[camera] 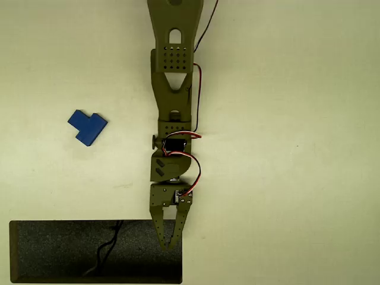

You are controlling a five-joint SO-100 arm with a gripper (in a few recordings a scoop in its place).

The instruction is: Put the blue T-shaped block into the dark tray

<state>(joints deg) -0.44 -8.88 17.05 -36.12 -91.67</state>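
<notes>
The blue T-shaped block lies flat on the pale table at the left of the overhead view, well apart from the arm. The dark tray is a wide black rectangle with a grainy inside at the bottom left, with a thin black wire-like mark across it. My olive-green arm reaches down the middle of the picture from the top. Its gripper points downward over the tray's right end, with the fingers together and nothing between them. The block is up and to the left of the gripper.
Red and black cables run along the arm's right side. The pale tabletop stretches bare to the right of the arm and around the block.
</notes>
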